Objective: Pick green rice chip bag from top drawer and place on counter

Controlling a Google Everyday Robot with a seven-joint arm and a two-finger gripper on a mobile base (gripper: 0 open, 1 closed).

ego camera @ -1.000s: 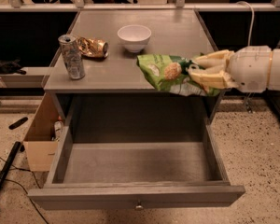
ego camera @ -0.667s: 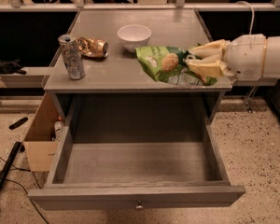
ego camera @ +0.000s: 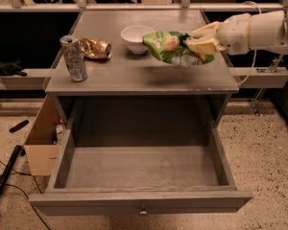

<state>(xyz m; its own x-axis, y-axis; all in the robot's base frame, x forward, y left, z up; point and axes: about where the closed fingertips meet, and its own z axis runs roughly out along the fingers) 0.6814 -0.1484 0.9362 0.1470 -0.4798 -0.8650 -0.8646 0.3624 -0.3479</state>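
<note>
- You carried the crinkly light-green rice chip bag [ego camera: 175,47], printed with round pale chips, further in over the flat grey wooden worktop [ego camera: 110,78]. A second earlier it hung at the front right edge, just above the open drawer.
- The cream-coloured two-finger tool [ego camera: 202,38] reached in from the right and was clenched on the right end of the bag. The rest of the bag stuck out to the left.
- I judge that the bag did not rest on the worktop yet. A dark shadow lay on the wood below it, apart from the bag, so it hung in the air.
- Its left tip was near the small round white bowl [ego camera: 137,37]; I could not tell if they touched.
- The wide shallow grey wooden drawer [ego camera: 141,201] stayed pulled out with nothing inside, so the picking part looked done.
- The dented silver drink can [ego camera: 74,59] and the crumpled gold drink can stood on the left of the worktop, well apart from the bag, in the same places as before.
- What remained for you, in my view, was to lower the bag onto the bare wood in front of the bowl and release it, without pushing the bowl.
</note>
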